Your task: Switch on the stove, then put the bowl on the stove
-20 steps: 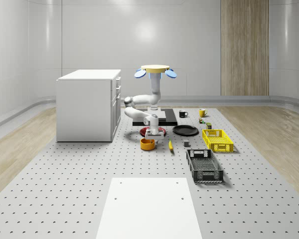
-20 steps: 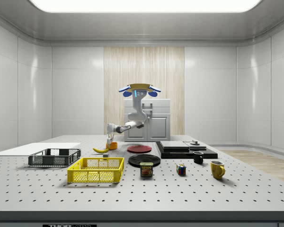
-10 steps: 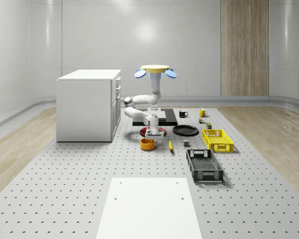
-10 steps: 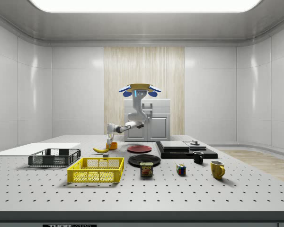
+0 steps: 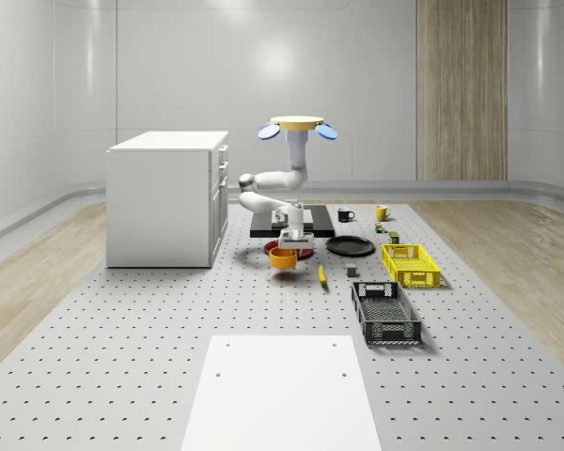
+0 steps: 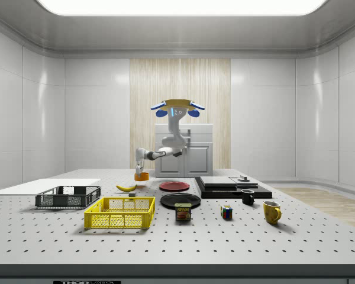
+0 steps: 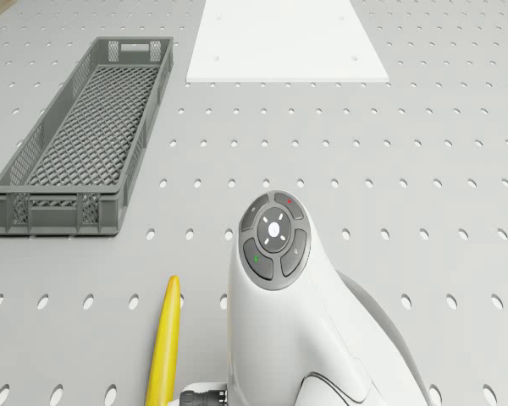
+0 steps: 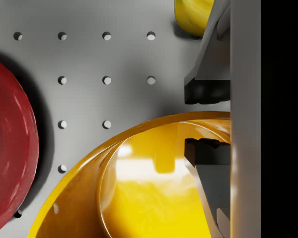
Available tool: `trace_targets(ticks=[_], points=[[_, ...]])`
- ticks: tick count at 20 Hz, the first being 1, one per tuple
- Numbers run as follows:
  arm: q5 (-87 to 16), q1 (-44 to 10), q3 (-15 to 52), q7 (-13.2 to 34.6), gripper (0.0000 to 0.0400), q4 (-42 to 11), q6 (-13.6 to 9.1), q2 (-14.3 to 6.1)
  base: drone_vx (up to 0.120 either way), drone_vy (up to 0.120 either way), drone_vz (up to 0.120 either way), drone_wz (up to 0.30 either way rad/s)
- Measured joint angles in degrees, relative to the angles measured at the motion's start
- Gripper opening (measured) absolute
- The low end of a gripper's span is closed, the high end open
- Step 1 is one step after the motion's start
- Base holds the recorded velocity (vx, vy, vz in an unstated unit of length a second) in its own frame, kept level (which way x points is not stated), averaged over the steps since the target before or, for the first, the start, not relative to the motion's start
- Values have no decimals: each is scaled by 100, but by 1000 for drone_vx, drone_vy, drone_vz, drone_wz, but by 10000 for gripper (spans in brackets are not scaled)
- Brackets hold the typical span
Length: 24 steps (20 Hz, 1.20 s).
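Observation:
The orange bowl [image 5: 283, 257] hangs just above the table, in front of the red plate [image 5: 304, 248]. My gripper [image 5: 289, 241] is shut on the bowl's rim. In the wrist view one fingertip [image 8: 206, 91] sits outside the rim of the bowl [image 8: 139, 188] and the other inside it. In the side view the bowl [image 6: 141, 176] is held off the table below the gripper [image 6: 139, 170]. The flat black stove [image 5: 320, 221] lies behind the red plate; in the side view the stove [image 6: 231, 186] is right of the bowl. The drone [image 5: 297, 126] hovers above the red plate.
A white cabinet [image 5: 164, 197] stands at the whole-scene view's left. A banana [image 5: 321, 273], a black plate [image 5: 350, 246], a yellow crate [image 5: 410, 264] and a grey crate [image 5: 385, 312] lie to the right. A white sheet [image 5: 277, 390] covers the near table.
The bowl has come up off the table in the gripper. The drone has risen slightly and shifted toward the whole-scene view's right.

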Motion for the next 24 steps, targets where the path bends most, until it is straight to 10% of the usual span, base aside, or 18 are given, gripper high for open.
trace_targets(ticks=[9, 24], points=[[73, -2, 67, 13, 100, -29, -7, -35, -120, 120, 120, 0], [104, -22, 79, 30, 100, -29, 31, -83, -117, 0, 35, 0]])
